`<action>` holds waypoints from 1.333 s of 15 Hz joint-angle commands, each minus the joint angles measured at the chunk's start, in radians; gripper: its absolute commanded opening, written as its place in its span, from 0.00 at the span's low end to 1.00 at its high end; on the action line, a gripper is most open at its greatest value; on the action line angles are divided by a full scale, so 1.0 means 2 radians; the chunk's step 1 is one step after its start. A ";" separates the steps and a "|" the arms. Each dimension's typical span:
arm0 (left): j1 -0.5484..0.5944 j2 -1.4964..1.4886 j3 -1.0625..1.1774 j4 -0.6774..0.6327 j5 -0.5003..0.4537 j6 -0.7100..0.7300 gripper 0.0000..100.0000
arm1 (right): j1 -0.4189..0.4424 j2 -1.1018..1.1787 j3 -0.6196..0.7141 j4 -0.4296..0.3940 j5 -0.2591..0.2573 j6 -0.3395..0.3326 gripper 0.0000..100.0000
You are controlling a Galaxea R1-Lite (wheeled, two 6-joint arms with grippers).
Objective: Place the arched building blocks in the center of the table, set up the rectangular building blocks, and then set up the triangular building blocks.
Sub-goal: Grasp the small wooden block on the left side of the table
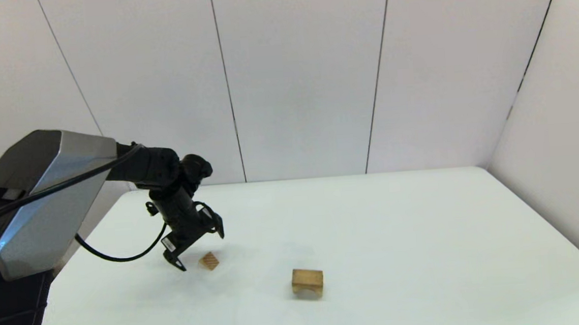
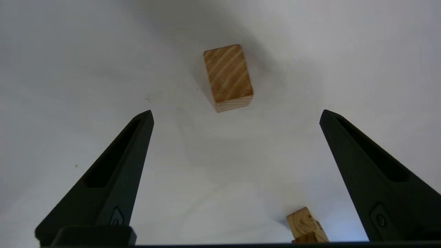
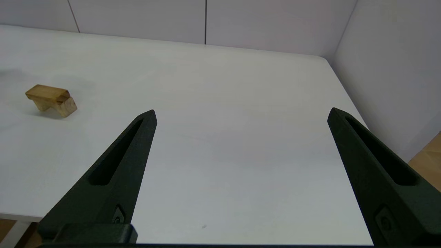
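The left gripper [image 2: 234, 113], fingers spread, hovers above the striped triangular wedge [image 2: 228, 77]; probably light, rigid wood, best pinched across its flat sides

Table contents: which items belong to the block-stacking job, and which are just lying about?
Job items:
- arched block, near the table's middle
- striped triangular block, lying just beside the open left gripper
- rectangular plank: not visible

Lying about:
- nothing else on the white table

Right gripper: open, off to the side.
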 commanded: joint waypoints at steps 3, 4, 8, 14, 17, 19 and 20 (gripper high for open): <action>0.000 0.026 -0.032 0.042 -0.002 -0.005 1.00 | 0.001 -0.001 0.000 0.000 0.001 0.000 1.00; 0.000 0.033 -0.047 0.055 -0.002 -0.015 1.00 | 0.000 -0.001 0.000 0.000 0.001 -0.001 1.00; -0.001 0.046 -0.074 0.071 -0.002 -0.033 1.00 | 0.001 -0.001 0.000 0.000 0.001 0.000 1.00; 0.000 0.061 -0.075 0.080 0.007 -0.041 1.00 | 0.001 -0.001 0.000 0.000 0.001 0.000 1.00; -0.001 0.069 -0.083 0.081 0.011 -0.041 1.00 | 0.000 -0.001 0.000 0.000 0.001 -0.001 1.00; -0.001 0.069 -0.088 0.083 0.011 -0.042 1.00 | 0.001 -0.001 0.000 0.000 0.001 0.000 1.00; -0.001 0.069 -0.090 0.087 0.011 -0.042 1.00 | 0.001 -0.001 0.000 0.000 0.001 0.000 1.00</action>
